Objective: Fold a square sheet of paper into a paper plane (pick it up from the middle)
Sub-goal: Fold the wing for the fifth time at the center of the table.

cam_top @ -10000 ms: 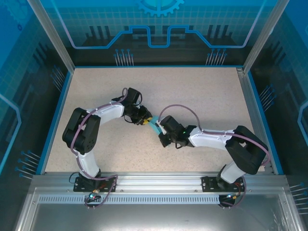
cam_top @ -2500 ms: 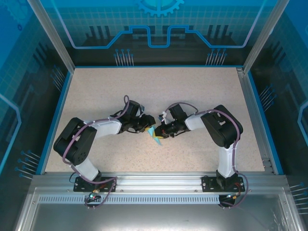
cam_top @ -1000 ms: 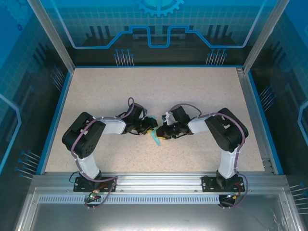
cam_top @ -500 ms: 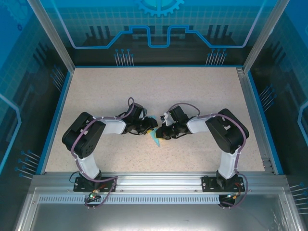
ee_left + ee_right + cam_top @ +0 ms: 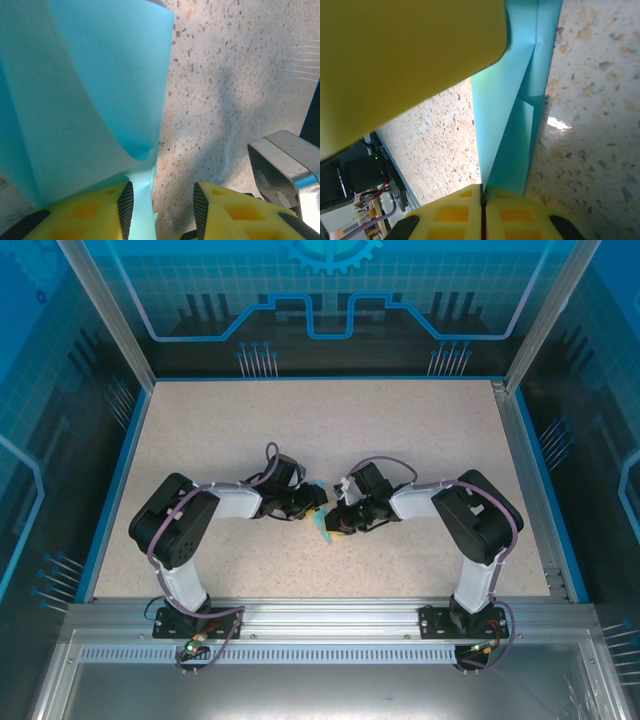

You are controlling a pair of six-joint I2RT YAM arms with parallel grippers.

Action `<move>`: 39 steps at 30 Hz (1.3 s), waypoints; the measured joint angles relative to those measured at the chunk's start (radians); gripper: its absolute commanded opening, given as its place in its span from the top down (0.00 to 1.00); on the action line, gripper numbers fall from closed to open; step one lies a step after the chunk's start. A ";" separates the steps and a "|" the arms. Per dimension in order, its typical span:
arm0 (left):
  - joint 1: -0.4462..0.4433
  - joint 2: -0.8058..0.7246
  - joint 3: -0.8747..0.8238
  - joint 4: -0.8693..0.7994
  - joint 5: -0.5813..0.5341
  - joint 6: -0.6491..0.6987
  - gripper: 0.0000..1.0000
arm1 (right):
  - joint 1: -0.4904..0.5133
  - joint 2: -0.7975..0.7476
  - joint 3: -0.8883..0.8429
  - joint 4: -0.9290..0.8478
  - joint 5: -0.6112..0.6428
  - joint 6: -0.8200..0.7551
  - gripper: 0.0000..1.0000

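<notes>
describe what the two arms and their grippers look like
Both arms have white link shells between bulky black joint housings: left arm, right arm. A thin purple cable loops along each. The left gripper and right gripper carry yellow block fingers with moulded square pockets; black ribbed pads line the left one's inner faces.

My left arm (image 5: 228, 502) and right arm (image 5: 425, 502) wear white shells, black joints, purple cables (image 5: 268, 451); yellow jaws, black ribbed pads (image 5: 126, 205).
</notes>
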 measured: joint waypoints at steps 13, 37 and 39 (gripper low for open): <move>-0.002 0.000 0.001 -0.009 0.014 0.000 0.60 | 0.008 0.007 -0.023 0.020 0.000 -0.007 0.88; -0.002 0.000 0.006 -0.028 0.018 -0.002 0.60 | 0.052 -0.018 -0.036 -0.019 0.046 -0.026 0.91; -0.002 0.000 0.007 -0.030 0.018 -0.002 0.60 | 0.052 -0.020 -0.036 -0.020 0.046 -0.026 0.90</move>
